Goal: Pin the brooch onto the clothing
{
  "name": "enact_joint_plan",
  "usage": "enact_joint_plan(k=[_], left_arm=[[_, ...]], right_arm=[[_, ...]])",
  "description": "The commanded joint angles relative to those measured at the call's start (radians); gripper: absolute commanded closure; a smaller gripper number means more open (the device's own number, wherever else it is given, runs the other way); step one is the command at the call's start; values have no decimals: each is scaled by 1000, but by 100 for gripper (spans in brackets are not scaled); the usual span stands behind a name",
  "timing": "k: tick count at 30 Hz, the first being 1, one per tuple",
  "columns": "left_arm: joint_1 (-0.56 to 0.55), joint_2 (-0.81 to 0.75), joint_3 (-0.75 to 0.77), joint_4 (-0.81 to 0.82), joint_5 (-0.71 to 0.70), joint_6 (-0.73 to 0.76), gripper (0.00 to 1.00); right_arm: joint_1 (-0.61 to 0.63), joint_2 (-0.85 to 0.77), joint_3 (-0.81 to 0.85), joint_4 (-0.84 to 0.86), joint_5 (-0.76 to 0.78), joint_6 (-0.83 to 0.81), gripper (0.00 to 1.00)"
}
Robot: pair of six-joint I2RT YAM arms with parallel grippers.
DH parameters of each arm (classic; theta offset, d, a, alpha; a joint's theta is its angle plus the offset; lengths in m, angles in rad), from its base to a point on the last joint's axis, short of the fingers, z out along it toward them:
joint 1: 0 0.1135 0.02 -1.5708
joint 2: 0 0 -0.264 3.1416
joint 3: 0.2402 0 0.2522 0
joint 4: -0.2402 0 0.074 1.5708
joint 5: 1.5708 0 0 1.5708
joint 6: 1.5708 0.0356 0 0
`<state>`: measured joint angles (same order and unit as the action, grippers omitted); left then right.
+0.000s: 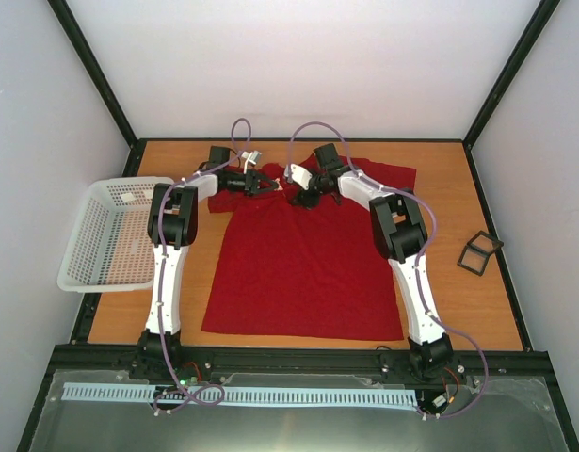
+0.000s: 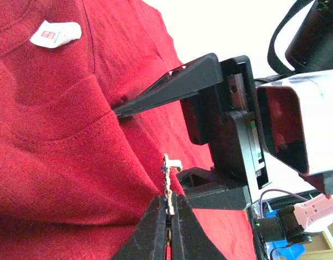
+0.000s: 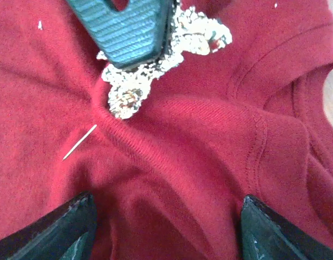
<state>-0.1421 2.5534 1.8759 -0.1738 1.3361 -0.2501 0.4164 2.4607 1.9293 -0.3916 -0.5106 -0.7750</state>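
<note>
The red T-shirt (image 1: pixel 303 264) lies flat on the table, collar at the far side. Its white label (image 2: pixel 55 33) shows in the left wrist view. My left gripper (image 2: pixel 169 199) is shut on the silvery glittery brooch (image 2: pixel 167 176), held edge-on against the cloth near the collar. In the right wrist view the brooch (image 3: pixel 180 46) rests on a pinched ridge of shirt (image 3: pixel 209 162). Its thin pin (image 3: pixel 79 142) sticks out of the fabric beyond the ridge. My right gripper (image 3: pixel 166 222) is open and empty, its jaws straddling that ridge. The two grippers (image 1: pixel 264 184) (image 1: pixel 301 196) face each other.
A white mesh basket (image 1: pixel 87 235) stands at the table's left edge. A small black square frame (image 1: pixel 479 252) lies on the wood at the right. Black posts and white walls enclose the table (image 1: pixel 449 188).
</note>
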Motion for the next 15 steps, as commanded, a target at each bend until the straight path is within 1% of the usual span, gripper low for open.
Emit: enact_joint_plan(k=[1,4,7,14,15], left_arm=[[3,-47,6,-13,23,8,99],[3,-46,5,-9,24,-1,99],[3,-45,6,-10,28,-9,98],[3,-43,-7,3,29,-33,97],[3,-44,-11,24,31,-42,97]], right_arm=[[2,-62,-37,60,32,-176,29],[2,-46,-42,100,-7,-219,29],[5,-19,-18,109,-28,-203,29],[8,-16,-26,172,-97,-187,32],[8,-16,-25,170,-105,-185,33]])
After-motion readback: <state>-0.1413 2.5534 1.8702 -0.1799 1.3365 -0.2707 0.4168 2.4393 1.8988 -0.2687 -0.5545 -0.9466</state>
